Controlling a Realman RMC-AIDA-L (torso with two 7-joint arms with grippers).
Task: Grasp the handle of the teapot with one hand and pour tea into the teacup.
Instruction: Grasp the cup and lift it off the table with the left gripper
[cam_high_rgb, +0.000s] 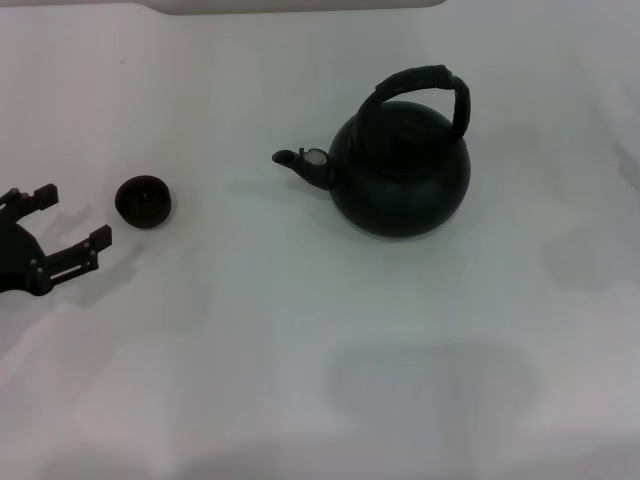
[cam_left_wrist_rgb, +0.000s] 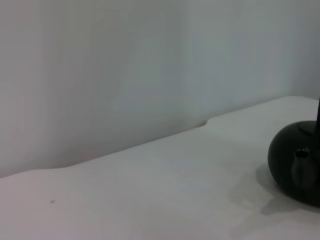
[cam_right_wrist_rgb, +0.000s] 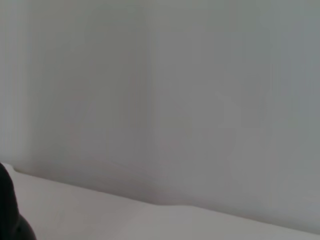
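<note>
The round black teapot (cam_high_rgb: 400, 170) stands upright on the white table, right of centre, its short spout pointing left. Its thick arched handle (cam_high_rgb: 418, 88) rises over the lid with nothing holding it. The small dark teacup (cam_high_rgb: 143, 200) sits far to the left of the spout. My left gripper (cam_high_rgb: 72, 214) is at the left edge, just left of the teacup, open and empty. The left wrist view catches part of the teapot (cam_left_wrist_rgb: 295, 167) at its edge. My right gripper is out of view.
The white table (cam_high_rgb: 300, 340) spreads wide around both objects. A grey wall (cam_left_wrist_rgb: 125, 75) rises behind the table's far edge. A dark shape (cam_right_wrist_rgb: 10, 210) sits at the corner of the right wrist view.
</note>
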